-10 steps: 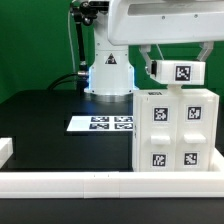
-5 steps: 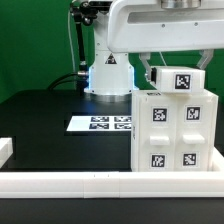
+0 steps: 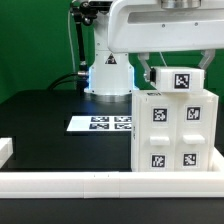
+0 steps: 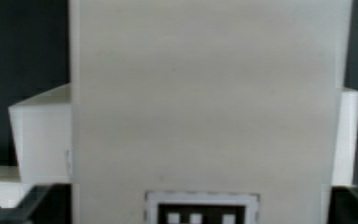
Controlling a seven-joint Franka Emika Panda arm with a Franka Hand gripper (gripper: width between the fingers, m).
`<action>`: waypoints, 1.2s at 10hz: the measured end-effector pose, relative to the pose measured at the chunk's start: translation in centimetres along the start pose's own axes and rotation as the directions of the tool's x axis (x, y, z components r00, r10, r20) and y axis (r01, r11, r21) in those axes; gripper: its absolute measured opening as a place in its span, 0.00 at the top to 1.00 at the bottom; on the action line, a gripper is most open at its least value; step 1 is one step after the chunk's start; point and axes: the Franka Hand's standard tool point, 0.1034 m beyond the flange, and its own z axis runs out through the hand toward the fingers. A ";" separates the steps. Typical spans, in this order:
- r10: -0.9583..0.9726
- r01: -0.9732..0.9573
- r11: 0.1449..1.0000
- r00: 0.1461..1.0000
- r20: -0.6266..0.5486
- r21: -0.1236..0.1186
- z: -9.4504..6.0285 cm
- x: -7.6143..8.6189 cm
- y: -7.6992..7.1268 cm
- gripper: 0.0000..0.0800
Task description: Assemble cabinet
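One top block [image 3: 178, 80] gripped over the cabinet body [image 3: 172, 135].
The fingers [image 3: 147, 67] were spread to the block's width and clamped on its sides. Block and body were smooth, white, boxy plastic with square black-and-white tags; the body stood on the black desk [image 3: 40, 110], at the exterior view's right.
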 end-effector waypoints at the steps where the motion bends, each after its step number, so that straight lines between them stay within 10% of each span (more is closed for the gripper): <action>1: 0.000 0.000 1.000 1.000 0.000 0.000 0.0 0.0 0.0 0.20; 12: 0.018 -0.018 1.000 1.000 -0.009 0.001 -0.4 0.2 -0.3 0.19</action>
